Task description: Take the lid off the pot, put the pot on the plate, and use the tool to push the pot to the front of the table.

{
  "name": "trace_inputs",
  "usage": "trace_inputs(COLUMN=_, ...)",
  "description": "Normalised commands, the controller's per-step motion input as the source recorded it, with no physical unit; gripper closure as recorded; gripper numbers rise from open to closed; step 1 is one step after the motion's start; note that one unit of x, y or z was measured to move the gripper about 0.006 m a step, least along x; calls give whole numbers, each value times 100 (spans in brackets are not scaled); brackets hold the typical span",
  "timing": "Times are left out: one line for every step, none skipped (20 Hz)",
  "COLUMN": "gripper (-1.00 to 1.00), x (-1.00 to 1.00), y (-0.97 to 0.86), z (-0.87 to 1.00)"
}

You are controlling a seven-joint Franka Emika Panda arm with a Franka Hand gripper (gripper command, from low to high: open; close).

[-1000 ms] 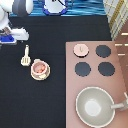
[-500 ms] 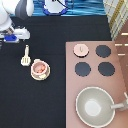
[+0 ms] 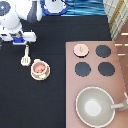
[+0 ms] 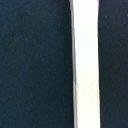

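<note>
Found the gripper (image 3: 23, 40) at the exterior view's top left, low over the black table (image 3: 55, 95), right at the far end of the tool's handle. Could not tell whether its grip was clenched on that handle or released. Saw the tool (image 3: 25, 54), a cream-white spatula, lying flat on the table, handle toward the gripper and slotted head toward the exterior view's bottom. Caught in the wrist view only a pale upright strip of the tool (image 4: 85, 65) against the dark table (image 4: 30, 65). Noted the pot (image 3: 39, 68) just beside the spatula's head, to its right in the exterior view, uncovered, with its reddish inside showing. Found it seated on the plate (image 3: 40, 77), whose cream rim peeped out around it. Spotted the lid (image 3: 80, 49) well apart from the pot, resting on the stove (image 3: 120, 75) at the exterior view's right, on the panel's far-left corner spot, beside three black burners (image 3: 102, 50). Saw a large grey sink basin with a faucet on the near part of the stove.
</note>
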Motion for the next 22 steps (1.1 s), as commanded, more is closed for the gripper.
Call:
trace_inputs(gripper=-100, x=10, y=0, z=-30)
trace_inputs(gripper=-100, x=12, y=0, z=-29)
trace_inputs(gripper=-100, x=17, y=0, z=-24)
trace_inputs(gripper=-100, x=17, y=0, z=-25)
trace_inputs(gripper=-100, x=22, y=0, z=-25)
trace_inputs(gripper=-100, x=24, y=0, z=-26)
trace_inputs(gripper=-100, x=32, y=9, z=-27)
trace_inputs(gripper=-100, x=38, y=12, z=-27)
trace_inputs(gripper=-100, x=31, y=7, z=-31)
trace_inputs(gripper=-100, x=32, y=3, z=-32)
trace_inputs(gripper=-100, x=20, y=0, z=-38)
trace_inputs(gripper=-100, x=3, y=-2, z=-48)
trace_inputs(gripper=-100, x=3, y=-2, z=-52)
trace_inputs(gripper=-100, x=0, y=-2, z=-56)
trace_inputs(gripper=-100, x=-2, y=-4, z=-52)
trace_inputs(gripper=-100, x=-12, y=-6, z=-46)
trace_inputs(gripper=-100, x=-26, y=-11, z=-42)
trace_inputs(gripper=-100, x=-33, y=-15, z=-36)
trace_inputs(gripper=-100, x=-41, y=-19, z=-25)
trace_inputs(gripper=-100, x=-52, y=-24, z=-17)
trace_inputs(gripper=-100, x=-54, y=-27, z=-9)
trace_inputs(gripper=-100, x=-60, y=-29, z=-1)
